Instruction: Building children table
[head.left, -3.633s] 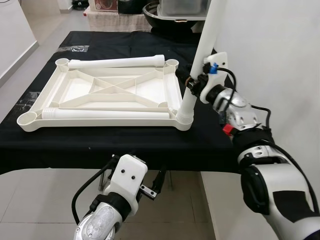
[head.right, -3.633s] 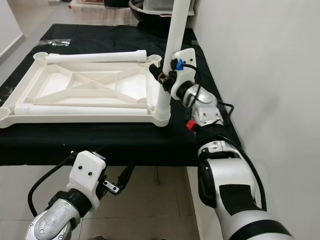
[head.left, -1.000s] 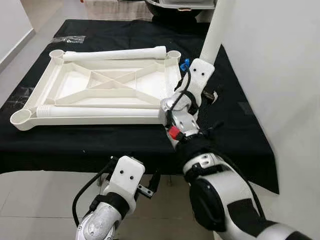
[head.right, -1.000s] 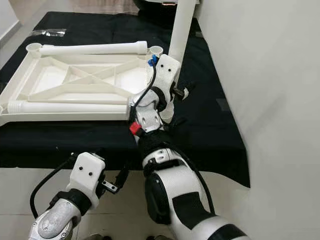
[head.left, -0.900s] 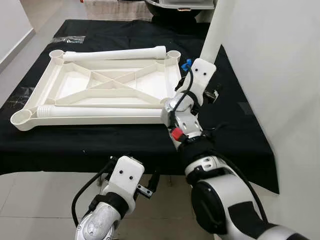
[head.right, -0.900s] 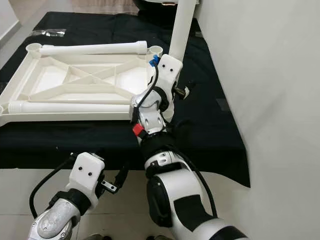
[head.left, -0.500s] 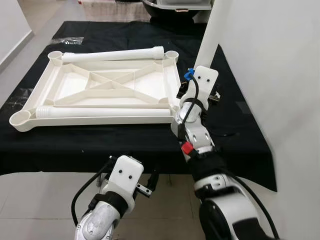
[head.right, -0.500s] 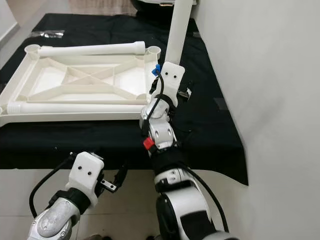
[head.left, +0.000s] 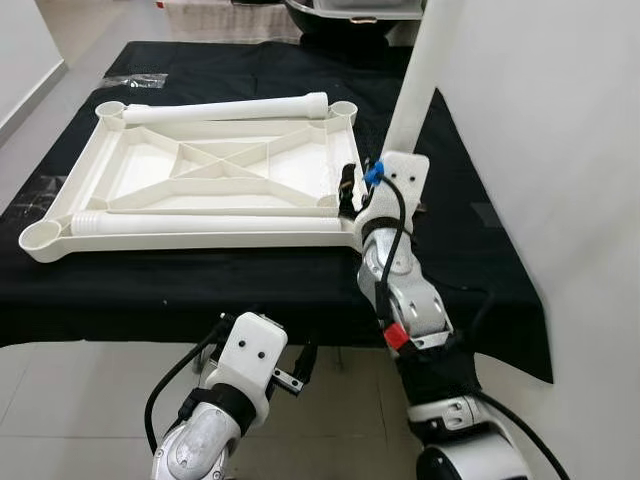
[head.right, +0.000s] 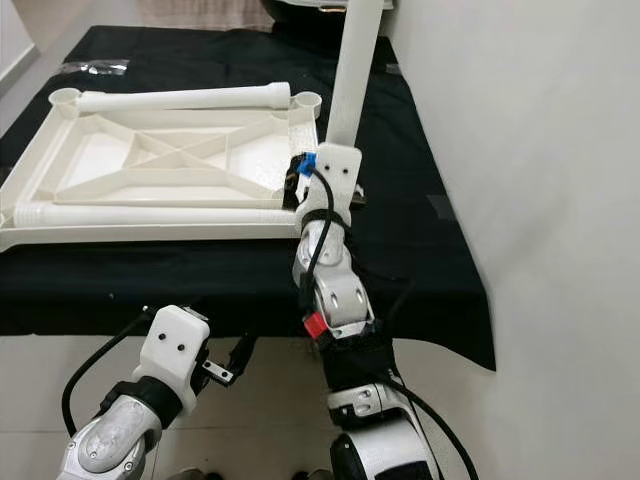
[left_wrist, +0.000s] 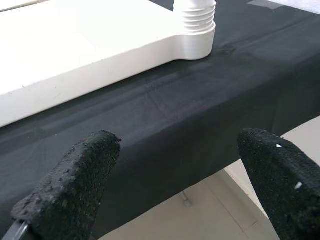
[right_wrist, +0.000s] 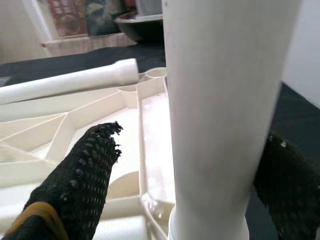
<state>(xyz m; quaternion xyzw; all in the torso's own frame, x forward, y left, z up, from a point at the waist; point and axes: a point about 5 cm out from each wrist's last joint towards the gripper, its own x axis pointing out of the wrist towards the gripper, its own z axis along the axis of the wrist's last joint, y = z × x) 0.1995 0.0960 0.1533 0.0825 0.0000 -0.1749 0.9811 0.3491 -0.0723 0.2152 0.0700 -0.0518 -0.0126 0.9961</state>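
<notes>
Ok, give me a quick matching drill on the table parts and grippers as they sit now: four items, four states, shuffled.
Items:
1. upright leg
2. far loose leg
3. left gripper
4. right gripper

States:
A. open, below the edge of the black cloth
B. lying along the far side of the upside-down tabletop
C. fingers either side of the upright leg
D. standing in the tabletop's near right corner socket

Pairs: 1-D, 2-B, 3-A, 4-C

A home: tiled floor, black-clothed table, white wall
</notes>
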